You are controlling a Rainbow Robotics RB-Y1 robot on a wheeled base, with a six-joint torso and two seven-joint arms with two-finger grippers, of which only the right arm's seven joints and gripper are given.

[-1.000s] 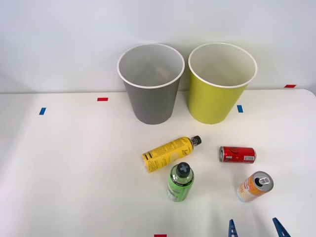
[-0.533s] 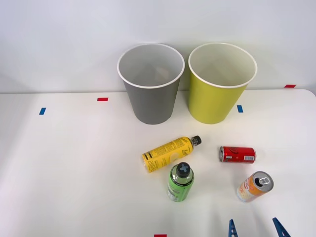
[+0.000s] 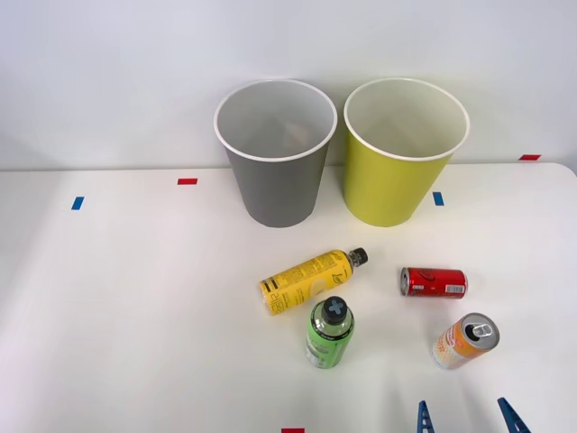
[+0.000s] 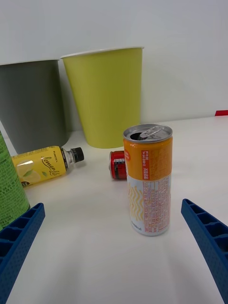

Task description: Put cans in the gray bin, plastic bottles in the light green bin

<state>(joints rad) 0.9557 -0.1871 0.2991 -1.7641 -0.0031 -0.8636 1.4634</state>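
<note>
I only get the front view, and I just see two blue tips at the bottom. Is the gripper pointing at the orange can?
Observer: Yes. In the wrist view the orange can stands upright between the fingers of the open gripper, touching neither.
Operator: What's behind it?
Observer: The red can lies on its side, partly hidden behind the orange one.
Operator: What's on the orange can's side?
Observer: Its top half is orange. The bottom half is white, with yellow wavy lines and small print.

I see my right gripper [image 3: 467, 418] low at five o'clock, a touch toward four; its blue ribbed fingers [image 4: 209, 237] spread wide apart; nothing between them.
</note>
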